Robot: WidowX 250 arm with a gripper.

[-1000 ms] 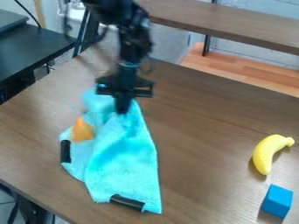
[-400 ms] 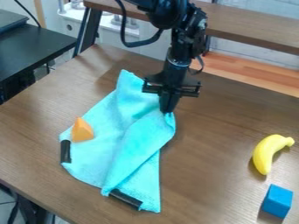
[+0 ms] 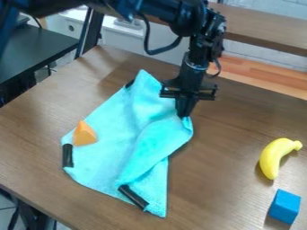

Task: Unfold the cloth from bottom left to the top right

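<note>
Over the brown desk (image 3: 234, 121), the jaws pinch the cloth (image 3: 114, 128), seemingly mid-unfolding, and should next draw it toward the far right corner.

No text, label, number or sign can be read (not one character), near the gripper (image 3: 183, 114) or beyond.
</note>
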